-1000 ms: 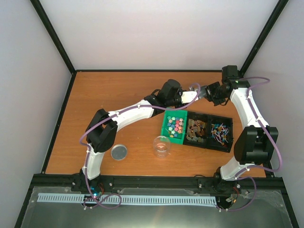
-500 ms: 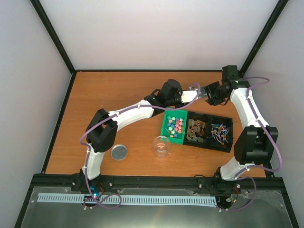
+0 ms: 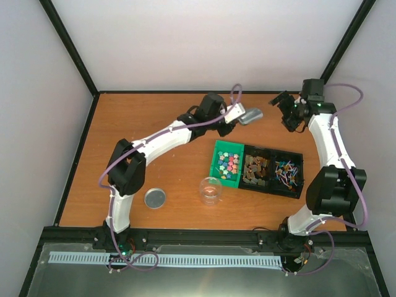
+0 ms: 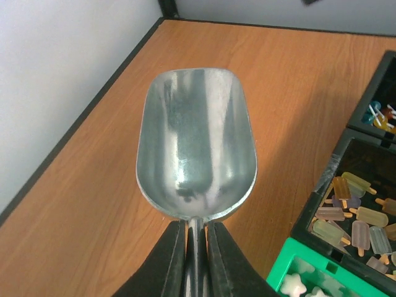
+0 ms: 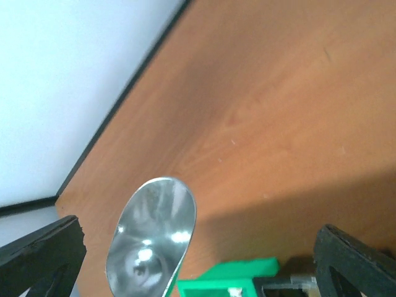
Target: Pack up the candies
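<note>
Your left gripper (image 4: 197, 247) has its jaws clenched on the thin handle of the metal scoop (image 4: 195, 142), whose empty bowl points straight out from the wrist. In the top view its long axis runs left to right toward the right arm, above the table (image 3: 154, 124) behind the bins. Your right gripper (image 3: 283, 112) hangs just beyond the scoop's tip, jaws spread wide and grasping nothing. The candies (image 3: 228, 164) lie heaped in the green bin (image 3: 215, 168), the left end of the row, and in the black bins beside it, on the near side of the scoop.
</note>
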Robot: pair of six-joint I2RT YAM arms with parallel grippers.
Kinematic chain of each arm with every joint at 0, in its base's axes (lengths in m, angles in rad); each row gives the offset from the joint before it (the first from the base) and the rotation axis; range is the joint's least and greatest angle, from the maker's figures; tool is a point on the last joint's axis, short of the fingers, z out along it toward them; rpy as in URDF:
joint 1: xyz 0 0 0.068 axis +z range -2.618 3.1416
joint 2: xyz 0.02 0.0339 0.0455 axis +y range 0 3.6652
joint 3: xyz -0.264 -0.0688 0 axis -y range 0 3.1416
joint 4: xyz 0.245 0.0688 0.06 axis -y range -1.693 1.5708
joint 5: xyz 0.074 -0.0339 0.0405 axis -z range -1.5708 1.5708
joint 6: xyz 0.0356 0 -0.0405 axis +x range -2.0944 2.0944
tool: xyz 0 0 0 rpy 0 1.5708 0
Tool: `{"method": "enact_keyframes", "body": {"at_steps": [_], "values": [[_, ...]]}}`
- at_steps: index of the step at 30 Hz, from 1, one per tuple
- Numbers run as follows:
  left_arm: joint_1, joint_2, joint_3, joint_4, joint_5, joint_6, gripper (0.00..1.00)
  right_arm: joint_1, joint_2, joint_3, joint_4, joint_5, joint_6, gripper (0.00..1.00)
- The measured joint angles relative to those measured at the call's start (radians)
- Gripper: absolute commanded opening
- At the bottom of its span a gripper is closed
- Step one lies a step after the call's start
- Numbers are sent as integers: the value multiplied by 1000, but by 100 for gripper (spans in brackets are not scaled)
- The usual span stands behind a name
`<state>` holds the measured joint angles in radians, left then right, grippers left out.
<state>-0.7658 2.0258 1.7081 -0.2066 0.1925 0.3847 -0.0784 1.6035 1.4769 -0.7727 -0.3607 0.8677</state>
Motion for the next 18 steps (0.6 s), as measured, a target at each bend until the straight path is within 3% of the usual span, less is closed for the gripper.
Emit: {"method": "enact_keyframes", "body": {"at_steps": [13,18], "values": [[122,-116,77,-221,211,-196,1,-36,-155,11,328,-121,-662,100],[156,-152,97,-296,292,-231,1,-37,-194,27,283,-299,-1025,100]]}}
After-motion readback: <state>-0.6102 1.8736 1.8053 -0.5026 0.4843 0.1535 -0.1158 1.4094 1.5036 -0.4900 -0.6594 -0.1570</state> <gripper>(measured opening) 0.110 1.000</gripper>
